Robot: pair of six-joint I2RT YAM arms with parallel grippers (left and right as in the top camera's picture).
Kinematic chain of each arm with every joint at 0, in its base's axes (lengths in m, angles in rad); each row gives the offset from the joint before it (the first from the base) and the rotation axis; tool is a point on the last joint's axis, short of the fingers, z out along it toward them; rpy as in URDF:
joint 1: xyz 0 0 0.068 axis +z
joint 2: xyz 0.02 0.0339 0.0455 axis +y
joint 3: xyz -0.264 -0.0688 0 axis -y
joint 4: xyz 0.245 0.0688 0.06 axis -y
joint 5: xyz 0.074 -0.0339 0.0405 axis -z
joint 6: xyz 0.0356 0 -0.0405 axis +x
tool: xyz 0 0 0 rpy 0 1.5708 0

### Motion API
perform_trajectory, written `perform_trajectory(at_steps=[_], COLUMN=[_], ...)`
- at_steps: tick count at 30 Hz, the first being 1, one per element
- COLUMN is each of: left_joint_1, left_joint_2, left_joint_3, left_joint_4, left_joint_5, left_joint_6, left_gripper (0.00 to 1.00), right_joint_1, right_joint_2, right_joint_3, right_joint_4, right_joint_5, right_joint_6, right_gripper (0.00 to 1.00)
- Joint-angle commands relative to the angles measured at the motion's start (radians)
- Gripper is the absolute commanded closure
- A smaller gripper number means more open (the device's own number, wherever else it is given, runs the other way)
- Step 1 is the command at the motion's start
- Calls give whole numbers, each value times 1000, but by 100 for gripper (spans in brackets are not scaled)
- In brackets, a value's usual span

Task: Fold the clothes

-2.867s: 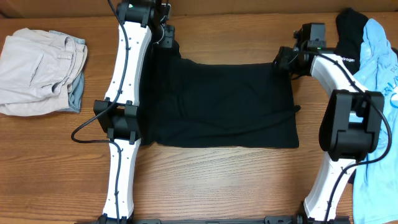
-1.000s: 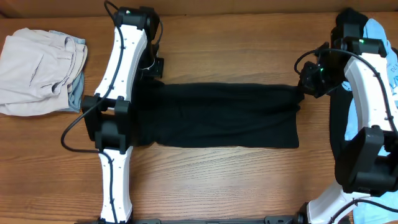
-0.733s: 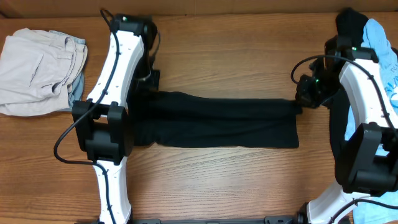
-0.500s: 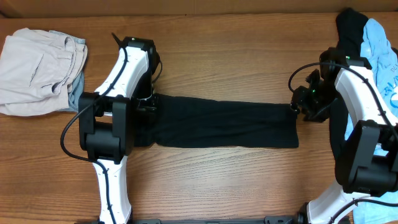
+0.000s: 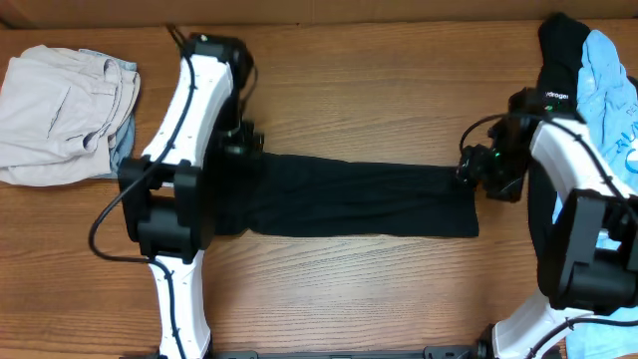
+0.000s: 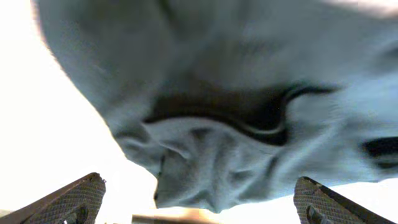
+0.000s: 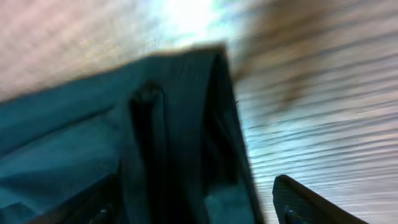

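On my overhead feed the black T-shirt lies folded over on itself into a long, narrow band. It runs left to right across the middle of the worktop, flat on the wood, with no print showing. Its lower edge is fairly straight, while the upper edge slopes down slightly towards the right end, which is roughly squared off. Close up, that right end shows stacked layers with a rolled fold, and the left end is bunched into soft wrinkles.
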State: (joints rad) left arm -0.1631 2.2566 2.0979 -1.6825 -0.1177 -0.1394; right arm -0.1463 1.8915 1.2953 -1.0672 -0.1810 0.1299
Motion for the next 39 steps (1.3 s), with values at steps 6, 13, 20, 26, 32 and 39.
perform_trajectory(at_steps=[6,13,20,26,32,39], left_joint_1=[14,59,98,99,99,100], left_joint_2=[-201,-298,-314,-314,-314,-309], left_joint_3=[338,433,423,423,423,423], left_joint_4=[-5,24,17,19,22,30], left_joint_5=[-13,-23,-24,-24,-39,-129], left_joint_6=[-19,-22,-22,-22,-22,-22], left_gripper=[0,0,0,0,0,0], right_joint_1=[51,52,51,44,-20,-158], right_joint_2=[-3,-3,-3,-4,-6,-10], right_joint_3=[-115,-210,-246,-228,-78,225], right_joint_4=[98,192,252,274,145,-167], right_joint_5=[-15,81,151,154,151,123], right_joint_6=[5,68,106,111,109,40], right_gripper=[27,46,58,96,96,96])
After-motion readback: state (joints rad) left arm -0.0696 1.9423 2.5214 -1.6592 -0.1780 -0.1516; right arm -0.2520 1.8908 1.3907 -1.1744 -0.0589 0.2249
